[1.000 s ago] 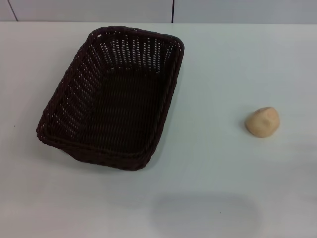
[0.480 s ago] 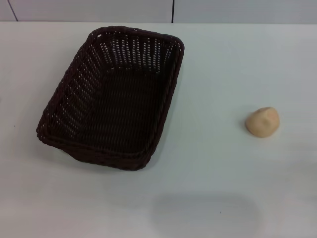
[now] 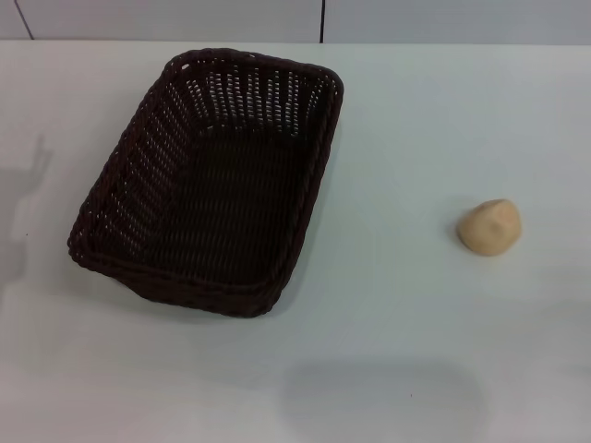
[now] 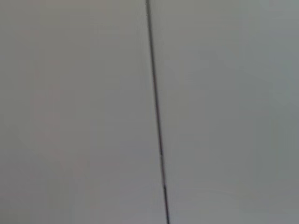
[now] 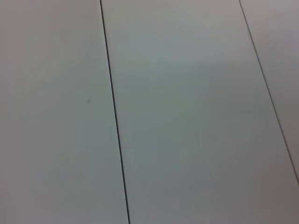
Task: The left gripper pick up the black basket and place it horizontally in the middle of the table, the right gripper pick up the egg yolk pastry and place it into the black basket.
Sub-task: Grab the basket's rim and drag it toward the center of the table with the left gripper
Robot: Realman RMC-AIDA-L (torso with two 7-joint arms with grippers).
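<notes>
The black basket point(image 3: 214, 180) is a dark woven rectangle with a braided rim. It stands on the white table point(image 3: 416, 138) left of centre, its long side running away from me and slightly slanted. The egg yolk pastry point(image 3: 490, 227) is a small tan dough ball on the table at the right, well apart from the basket. Neither gripper shows in any view. A faint grey shadow falls on the table at the far left, beside the basket. Both wrist views show only pale panels with thin dark seams.
The table's far edge meets a pale wall with a dark vertical seam point(image 3: 322, 20). A soft shadow lies on the table near the front edge, below the basket and pastry.
A faint shadow has appeared on the table at the far left edge. The basket and the pastry have not moved.
</notes>
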